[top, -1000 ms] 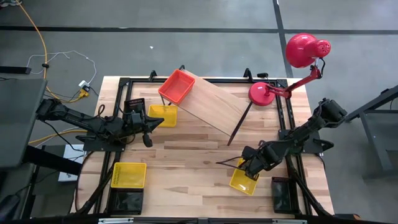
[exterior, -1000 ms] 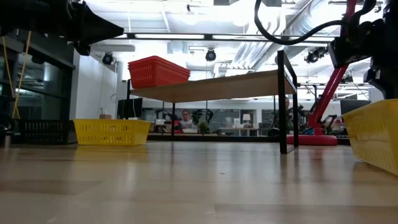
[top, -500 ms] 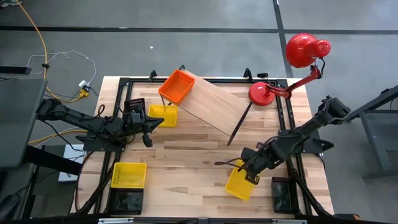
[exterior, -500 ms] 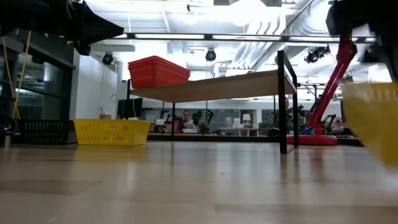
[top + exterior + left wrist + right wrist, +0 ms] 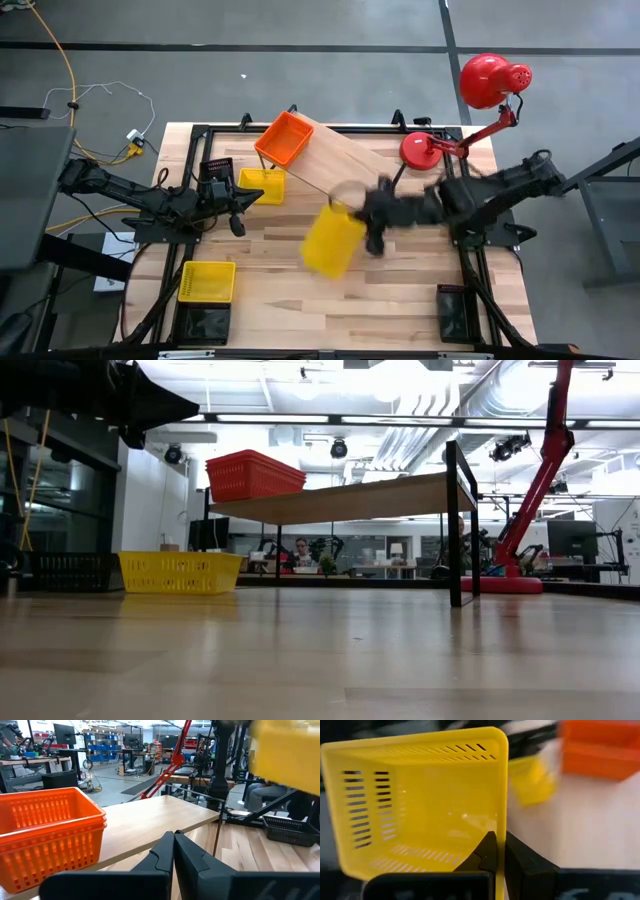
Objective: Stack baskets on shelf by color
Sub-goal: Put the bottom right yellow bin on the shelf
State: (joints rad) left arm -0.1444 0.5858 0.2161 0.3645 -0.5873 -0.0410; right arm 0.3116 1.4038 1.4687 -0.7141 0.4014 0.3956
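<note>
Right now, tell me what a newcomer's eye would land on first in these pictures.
First, the yellow basket carried in mid-air over the middle of the table, its wall pinched in the right hand. Next, the orange-red baskets stacked at the left end of the wooden shelf, and the bright red desk lamp at the table's far right corner. The left hand hangs shut near the shelf, holding nothing.
</note>
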